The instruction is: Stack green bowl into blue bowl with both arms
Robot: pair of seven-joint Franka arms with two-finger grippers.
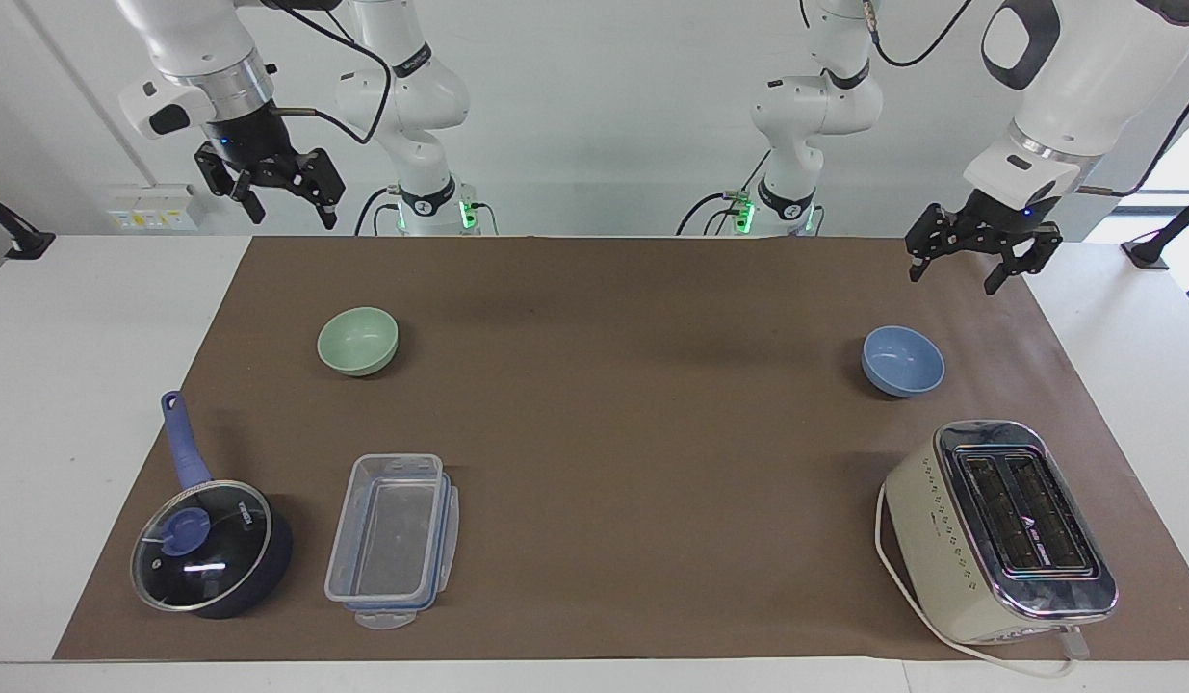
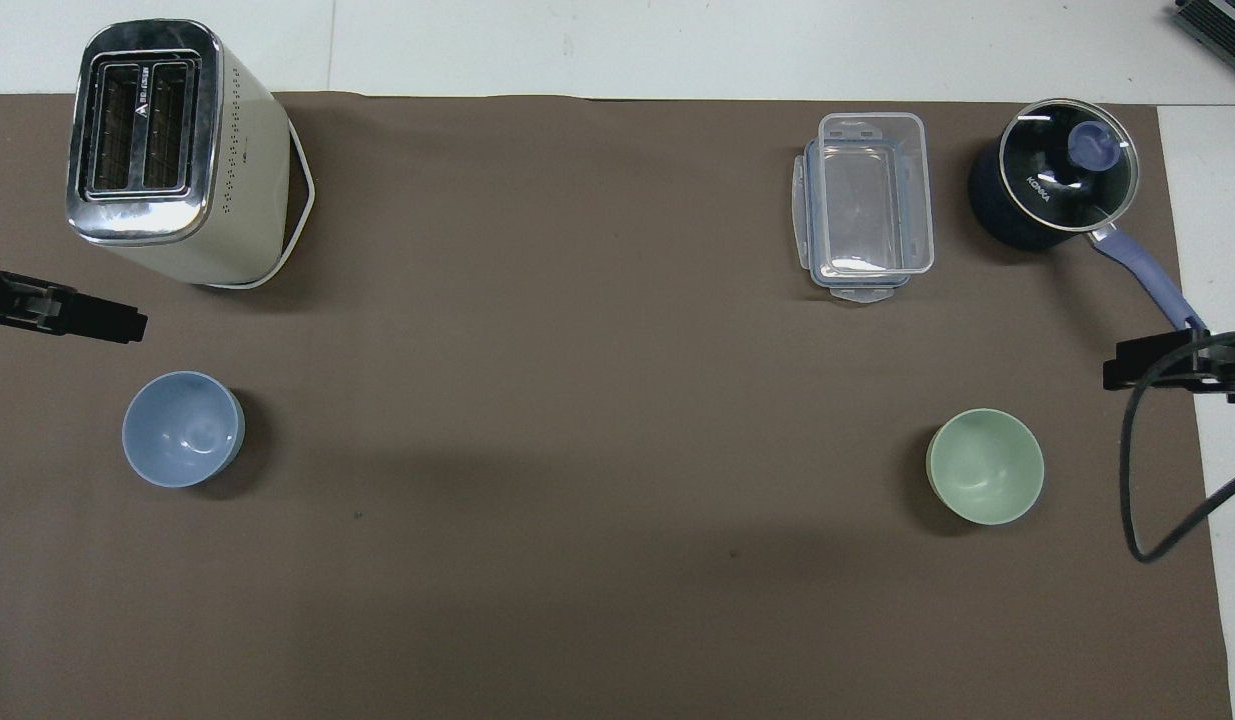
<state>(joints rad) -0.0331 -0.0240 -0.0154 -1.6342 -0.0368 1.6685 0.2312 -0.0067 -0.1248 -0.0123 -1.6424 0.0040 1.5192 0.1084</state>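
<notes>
Past the toaster [image 1: 1003,525] and saucepan [image 1: 212,549], the green bowl [image 1: 358,340] sits toward the right arm's end under the open, empty right gripper [image 1: 284,197], and the blue bowl [image 1: 902,360] toward the left arm's end near the open left gripper [image 1: 960,269].

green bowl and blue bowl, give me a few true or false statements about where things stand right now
1. The green bowl sits inside the blue bowl. False: they stand apart, at opposite ends of the mat.
2. Both bowls stand upright and empty. True.
3. The right gripper holds the green bowl. False: it hangs open in the air, holding nothing.
4. The left gripper is open and touches nothing. True.
5. The toaster is farther from the robots than the blue bowl. True.
</notes>
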